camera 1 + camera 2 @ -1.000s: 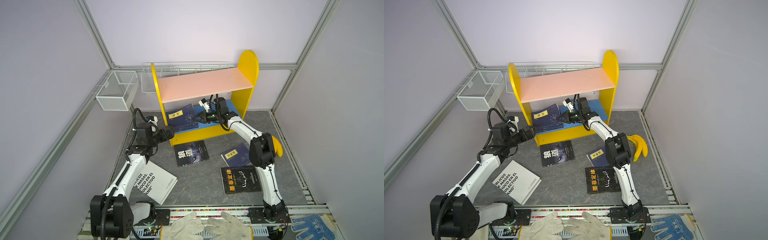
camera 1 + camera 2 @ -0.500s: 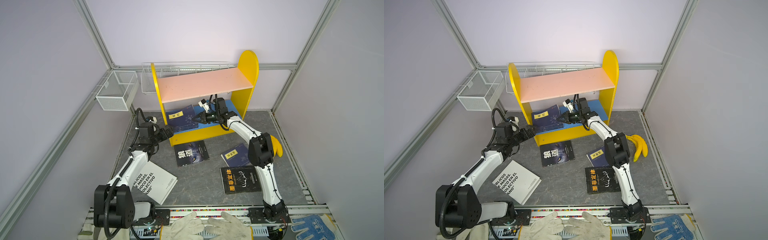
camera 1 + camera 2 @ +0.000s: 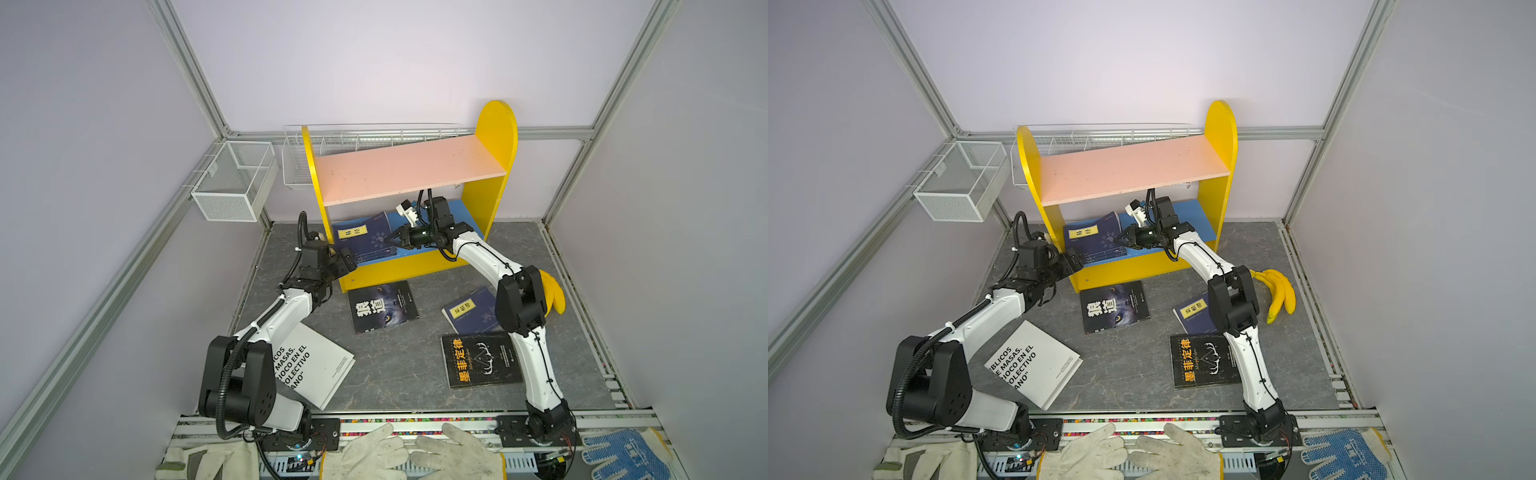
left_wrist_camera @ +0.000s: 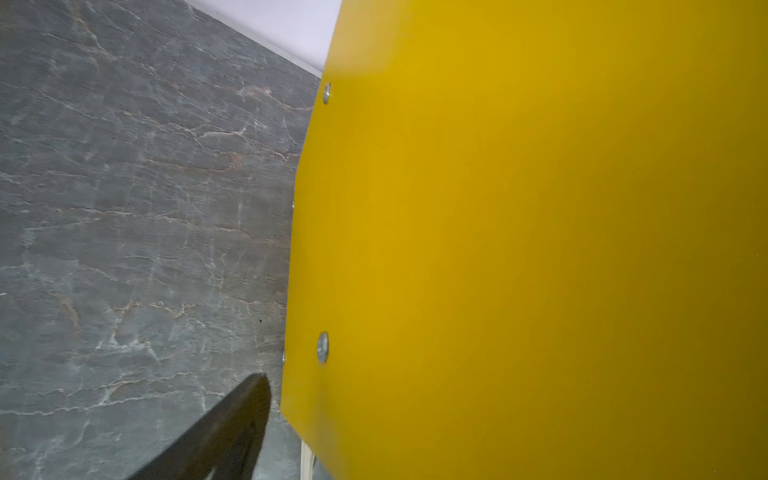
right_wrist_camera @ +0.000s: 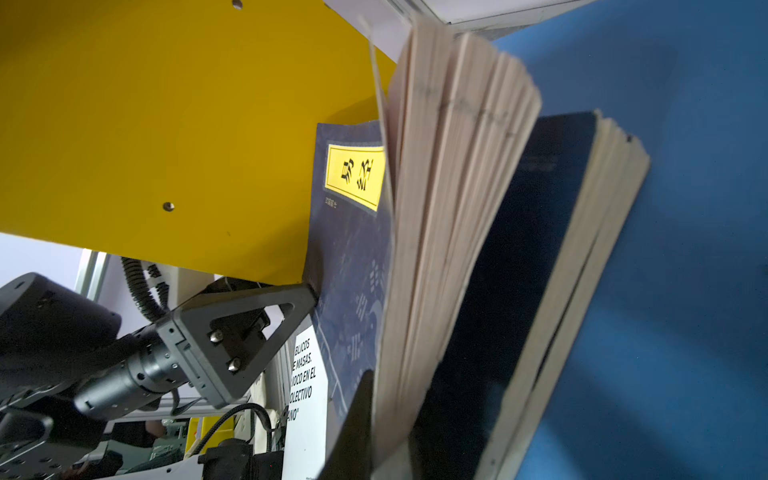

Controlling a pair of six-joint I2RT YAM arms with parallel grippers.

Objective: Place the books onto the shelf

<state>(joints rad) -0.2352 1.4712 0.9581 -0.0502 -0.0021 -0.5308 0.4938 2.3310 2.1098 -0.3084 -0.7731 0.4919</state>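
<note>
The shelf [image 3: 411, 166] [image 3: 1129, 166] stands at the back. A short stack of navy books [image 3: 365, 241] [image 3: 1096, 239] lies on its blue lower board. My right gripper [image 3: 392, 240] [image 5: 386, 432] reaches under the pink board and is shut on the top navy book's fanned page edge. My left gripper [image 3: 347, 262] [image 3: 1075, 257] is open at the yellow left panel's front edge; one finger [image 4: 232, 424] shows outside the panel, the other is hidden. On the floor lie a black wolf book [image 3: 382, 305], a navy book [image 3: 467, 311], a black book with a yellow title [image 3: 482, 359] and a white book [image 3: 316, 365].
Bananas [image 3: 1281, 291] lie on the floor right of the shelf. White wire baskets [image 3: 232, 180] hang on the back-left frame. Work gloves [image 3: 415, 453] and a blue glove [image 3: 623, 453] rest on the front rail.
My left gripper has edged a little toward the shelf's left panel and its arm has drawn in. The right gripper has stayed at the navy books.
</note>
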